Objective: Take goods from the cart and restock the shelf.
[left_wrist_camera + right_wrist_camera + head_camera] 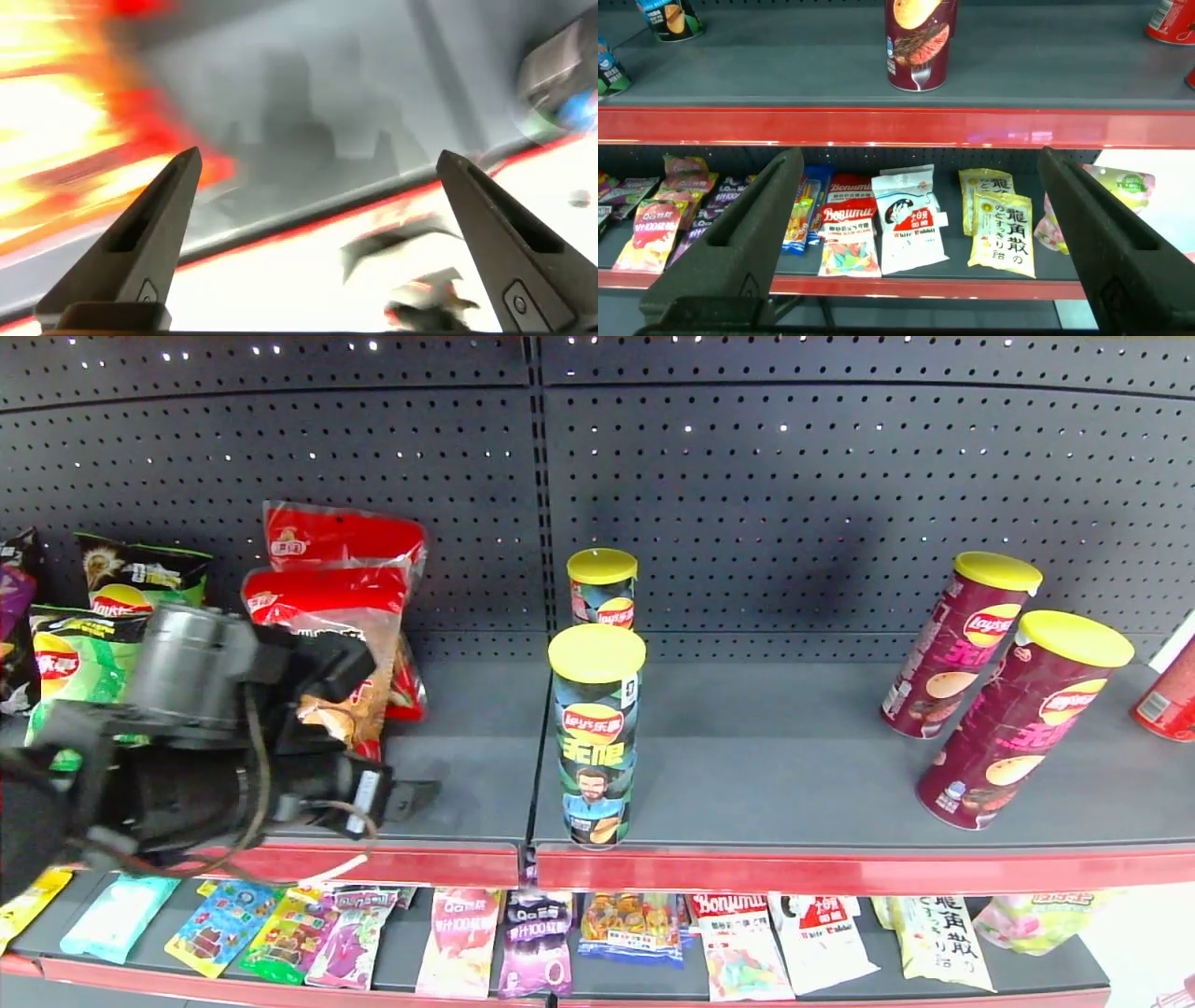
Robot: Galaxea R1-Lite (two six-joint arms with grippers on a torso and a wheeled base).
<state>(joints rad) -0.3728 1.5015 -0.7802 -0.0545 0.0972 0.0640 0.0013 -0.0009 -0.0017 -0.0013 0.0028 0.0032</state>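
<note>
Left arm [196, 709] at shelf [794, 756] edge, just before red bags [327, 607]; left jaws open, empty; right jaws open, empty. Advice: back out straight, avoid toppling bags.

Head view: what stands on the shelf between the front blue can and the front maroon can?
Nothing: the head view shows bare grey shelf between the front blue can and the front maroon can.

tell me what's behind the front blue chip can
Behind the front can stands a second blue can with a yellow lid, before the pegboard wall. The front can covers the second can's lower part.
</note>
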